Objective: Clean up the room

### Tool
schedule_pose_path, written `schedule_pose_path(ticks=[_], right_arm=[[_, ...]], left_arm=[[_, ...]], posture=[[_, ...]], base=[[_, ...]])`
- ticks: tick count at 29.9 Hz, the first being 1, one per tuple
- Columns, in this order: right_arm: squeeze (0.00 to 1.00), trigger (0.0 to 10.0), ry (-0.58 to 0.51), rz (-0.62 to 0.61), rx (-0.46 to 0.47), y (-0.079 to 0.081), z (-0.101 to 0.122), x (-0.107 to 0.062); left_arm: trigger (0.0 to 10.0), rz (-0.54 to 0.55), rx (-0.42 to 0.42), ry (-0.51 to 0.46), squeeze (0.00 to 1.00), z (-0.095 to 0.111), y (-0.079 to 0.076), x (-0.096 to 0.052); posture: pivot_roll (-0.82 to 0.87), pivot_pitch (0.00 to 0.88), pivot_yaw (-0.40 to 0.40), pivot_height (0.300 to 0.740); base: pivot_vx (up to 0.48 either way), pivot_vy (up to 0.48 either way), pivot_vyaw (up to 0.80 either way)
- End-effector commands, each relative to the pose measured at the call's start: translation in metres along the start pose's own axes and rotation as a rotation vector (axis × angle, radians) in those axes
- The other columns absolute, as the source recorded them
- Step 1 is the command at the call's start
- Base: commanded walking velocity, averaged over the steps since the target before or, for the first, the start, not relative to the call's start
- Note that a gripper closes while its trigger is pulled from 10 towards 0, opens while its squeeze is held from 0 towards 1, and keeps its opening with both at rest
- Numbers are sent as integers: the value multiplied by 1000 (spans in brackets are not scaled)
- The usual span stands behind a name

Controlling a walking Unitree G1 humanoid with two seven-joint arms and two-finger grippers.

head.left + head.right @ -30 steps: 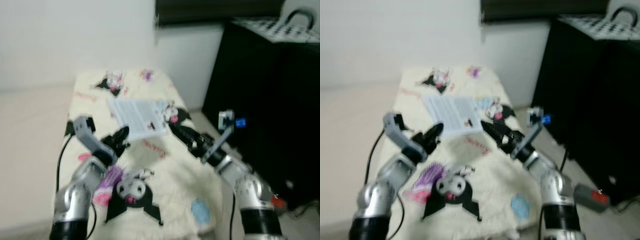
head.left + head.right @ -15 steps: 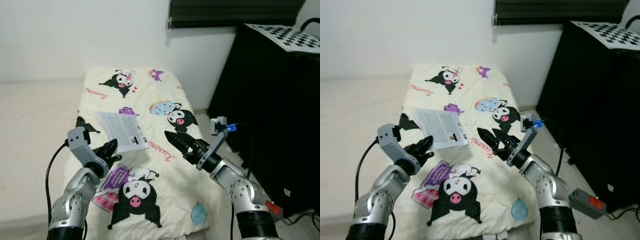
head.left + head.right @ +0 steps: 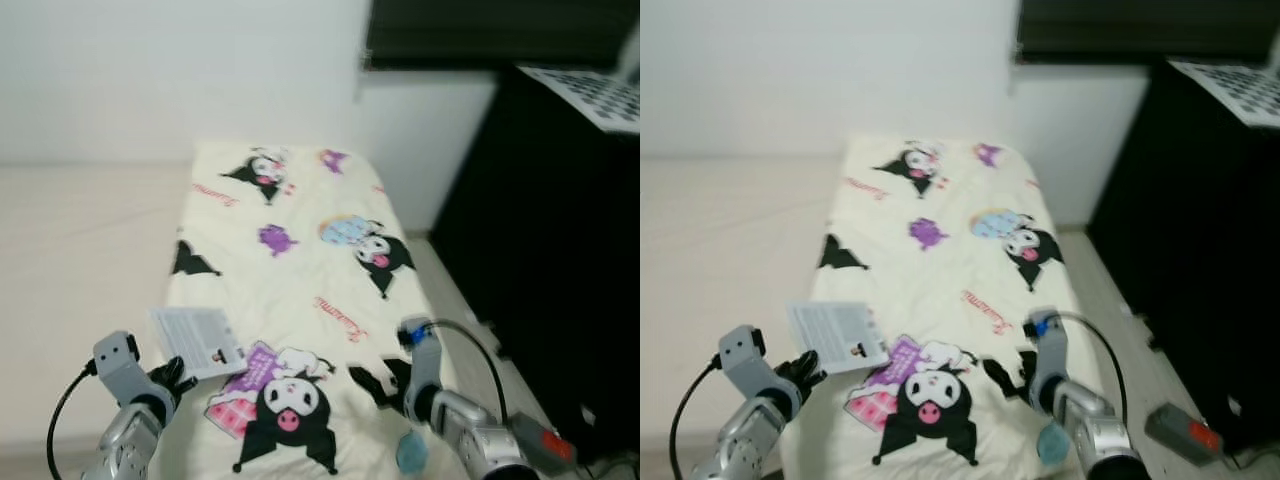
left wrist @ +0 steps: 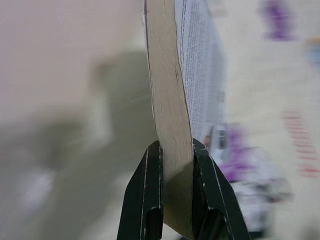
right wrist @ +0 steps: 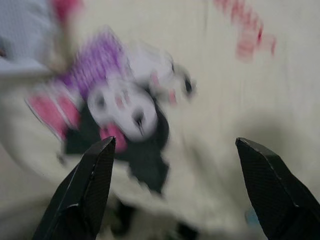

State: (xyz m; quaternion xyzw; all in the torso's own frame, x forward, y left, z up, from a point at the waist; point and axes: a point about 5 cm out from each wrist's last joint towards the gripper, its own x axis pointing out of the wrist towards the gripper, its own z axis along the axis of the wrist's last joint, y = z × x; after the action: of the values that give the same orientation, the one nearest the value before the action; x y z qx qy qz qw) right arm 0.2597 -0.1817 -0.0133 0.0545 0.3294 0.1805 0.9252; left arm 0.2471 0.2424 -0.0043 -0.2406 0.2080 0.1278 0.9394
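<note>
- A booklet (image 3: 197,340) was clamped edge-on by the left gripper (image 4: 172,200), held over the bed's (image 3: 300,250) near left edge; lifting was judged done.
- The right gripper (image 5: 175,195) was spread wide and empty above the bed's near right corner; putting the booklet away was judged outstanding.

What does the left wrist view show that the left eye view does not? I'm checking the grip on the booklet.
Left wrist view alone: the left gripper seen along its fingers, jaws pinching the booklet by its edge, its tan edge facing the camera and printed face to the right.

Left eye view alone: the whole cartoon-print blanket, the right gripper over its near end, and the black cabinet on the right.

Both: the booklet held over the blanket's left edge.
</note>
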Motion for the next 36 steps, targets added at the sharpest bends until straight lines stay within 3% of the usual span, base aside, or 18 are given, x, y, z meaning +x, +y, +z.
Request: schedule_pose_path(ticks=[1, 2, 4, 6, 10, 13, 17, 21, 23, 26, 28, 29, 32, 34, 36], right_arm=[[0, 10000, 53, -52, 13, -7, -20, -5], [0, 10000, 74, -70, 19, -10, -29, -8], [0, 10000, 74, -70, 19, -10, -29, -8], [0, 10000, 96, -89, 4, -14, -40, -12], [0, 10000, 89, -90, 1, -14, -40, -12], [0, 10000, 57, -100, -17, -15, -35, -9], [0, 10000, 40, -101, -18, -14, -34, -6], [0, 10000, -5, -78, 11, -12, -27, -5], [0, 10000, -134, 1, 104, -10, -6, -2], [0, 10000, -212, 47, 173, -9, 7, -2], [0, 10000, -459, 217, 334, -6, 52, -8], [0, 10000, -459, 217, 334, -6, 52, -8], [0, 10000, -713, 490, 394, 7, 104, -26], [0, 10000, -798, 627, 382, 18, 124, -38], [0, 10000, -819, 667, 377, 21, 129, -42]], left_arm=[[10000, 65, 10, 45, 0, -17, 19, -8], [10000, 85, -2, 56, 0, -24, 27, -12], [10000, 85, -2, 56, 0, -24, 27, -12], [10000, 115, -79, 30, 0, -29, 41, -18], [10000, 143, -80, 15, 0, -28, 47, -20], [10000, 285, -4, 2, 0, -23, 69, -26], [10000, 292, -13, -8, 0, -23, 70, -25], [10000, 233, -72, -41, 0, -20, 63, -21], [10000, 80, -133, -136, 0, 1, 45, -10], [10000, -3, -156, -182, 0, 12, 36, -6], [10000, -301, -165, -284, 0, 49, 0, 0], [10000, -301, -165, -284, 0, 49, 0, 0], [10000, -769, -96, -346, 0, 91, -54, -17], [10000, -989, -35, -334, 0, 103, -76, -35], [10000, -1050, -12, -329, 0, 107, -82, -40]], posture=[[-60, 11, -63, 736], [-61, 6, -64, 736], [-61, 6, -64, 736], [-57, 6, -68, 736], [-57, 6, -68, 736], [-55, 3, -63, 736], [-50, 4, -68, 736], [-48, 5, -70, 736], [-52, 7, -70, 736], [-55, 8, -69, 736], [-57, 10, -68, 736], [-57, 10, -68, 736], [-61, 11, -59, 736], [-61, 12, -58, 736], [-61, 12, -58, 736]], base=[[0, 0, 794], [0, 0, 788], [0, 0, 788], [0, 0, 788], [0, 0, 788], [0, 0, 781], [0, 0, 781], [0, 0, 781], [0, 0, 781], [0, 0, 781], [0, 0, 781], [0, 0, 781], [0, 0, 781], [0, 0, 781], [0, 0, 781]])
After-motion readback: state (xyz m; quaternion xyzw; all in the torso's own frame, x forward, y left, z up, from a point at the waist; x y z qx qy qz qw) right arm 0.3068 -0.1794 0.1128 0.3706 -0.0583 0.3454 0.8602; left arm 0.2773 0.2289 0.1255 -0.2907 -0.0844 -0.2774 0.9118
